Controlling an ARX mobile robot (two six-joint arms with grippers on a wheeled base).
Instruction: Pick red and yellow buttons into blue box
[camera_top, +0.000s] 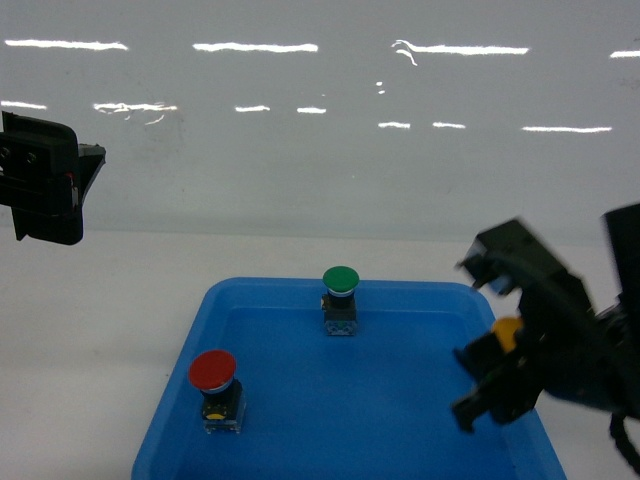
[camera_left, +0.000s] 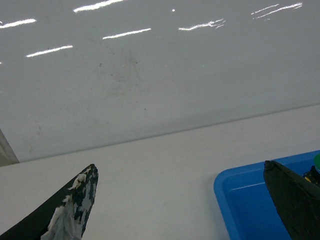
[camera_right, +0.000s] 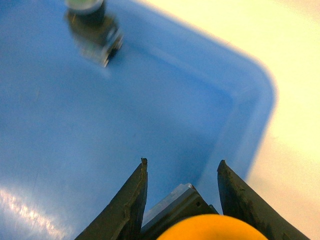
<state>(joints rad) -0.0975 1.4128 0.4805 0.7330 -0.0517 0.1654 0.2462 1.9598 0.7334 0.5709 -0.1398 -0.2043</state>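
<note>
Three pushbuttons show from my head camera, all about a shallow blue tray (camera_top: 190, 410) on a white tabletop (camera_top: 100, 320); the red button (camera_top: 215, 385) stands upright on the tray floor near the front left corner; the green button (camera_top: 340, 297) stands upright by the far wall, well apart from the red one; the yellow button (camera_top: 506, 332) sits between the fingers of my right gripper (camera_top: 500, 375), above the tray's right side, only part of its orange-yellow cap showing past the black fingers. My left gripper (camera_top: 50, 180) hangs at the left edge, well apart from the tray; from this view I cannot tell how its jaws stand. A glossy white wall (camera_top: 320, 140) rises behind the table; no deep blue box is to be seen.

From my left wrist, two dark fingertips (camera_left: 75, 205) frame the bottom corners with a wide gap and nothing between them, so that gripper is spread apart over bare tabletop (camera_left: 165, 170); one tip is mottled with white; a corner of the tray (camera_left: 235, 200) shows at lower right, with a sliver of the green button (camera_left: 317, 160) at the edge.

From my right wrist, both fingers (camera_right: 132, 205) close on the yellow button (camera_right: 212, 229), its cap at the bottom edge with a clear block just above it; below lies the tray floor (camera_right: 75, 125) and its rounded corner; the green button (camera_right: 92, 25), blurred, stands at upper left.
</note>
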